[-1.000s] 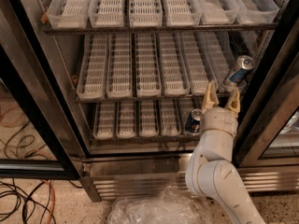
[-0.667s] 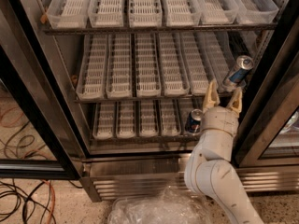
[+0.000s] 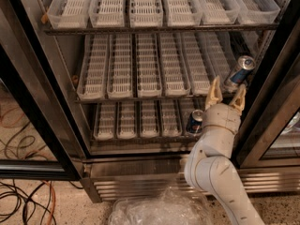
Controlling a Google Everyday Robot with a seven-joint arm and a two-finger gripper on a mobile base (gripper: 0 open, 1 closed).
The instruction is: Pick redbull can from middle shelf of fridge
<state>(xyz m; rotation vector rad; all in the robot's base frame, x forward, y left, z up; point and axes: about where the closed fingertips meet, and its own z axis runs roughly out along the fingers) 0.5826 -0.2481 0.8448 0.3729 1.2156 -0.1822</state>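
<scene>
Gripper (image 3: 227,96), jaws spread, is seen just below the redbull can (image 3: 239,71) at the right edge of the middle-shelf bench (image 3: 150,64) in the fridge (image 3: 140,172).
The jaws should be raised and centred around the can's body before being closed; the navy can (image 3: 194,122) beneath is best avoided.
</scene>
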